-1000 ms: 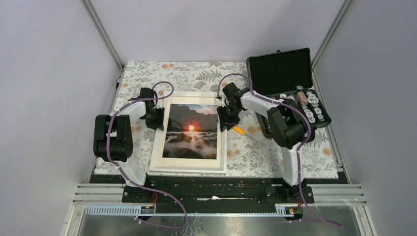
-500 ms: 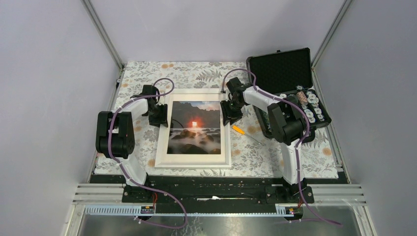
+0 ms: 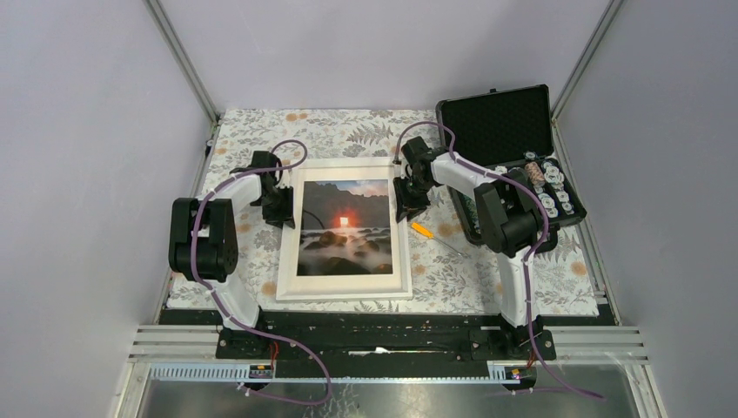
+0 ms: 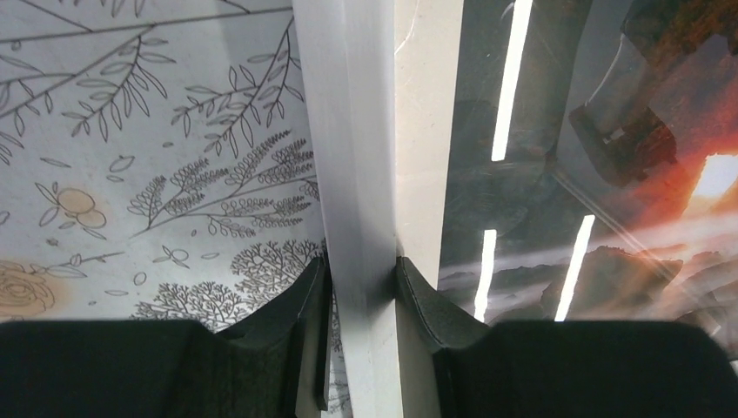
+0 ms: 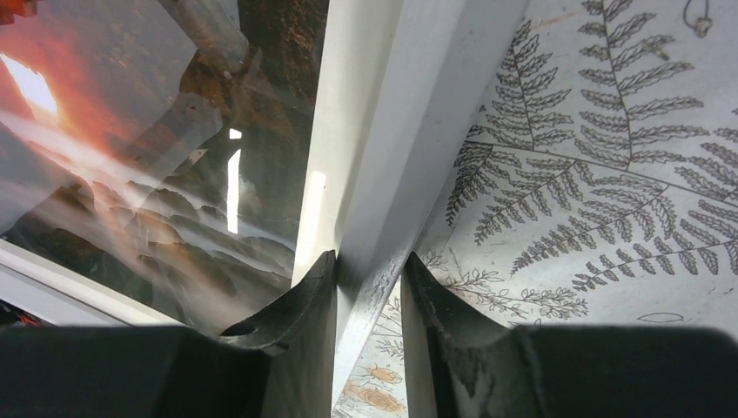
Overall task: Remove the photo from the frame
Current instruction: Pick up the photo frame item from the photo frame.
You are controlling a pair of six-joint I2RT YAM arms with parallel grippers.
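Frame (image 3: 345,287) shifted slightly right, photo (image 3: 344,228) inside, left fingers (image 4: 424,302) and right fingers (image 5: 306,300) clamped on its side rails

No writing is legible anywhere; the round pieces (image 3: 548,188) in the black case (image 3: 496,127) possibly carry marks.

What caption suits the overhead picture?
The left tool and right tool clamp opposite edges of the frame, photo facing up.

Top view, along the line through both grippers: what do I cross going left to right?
Left gripper → photo → right gripper → case. Both grippers clamp the frame, which surrounds the photo, so it has no single place in the order.
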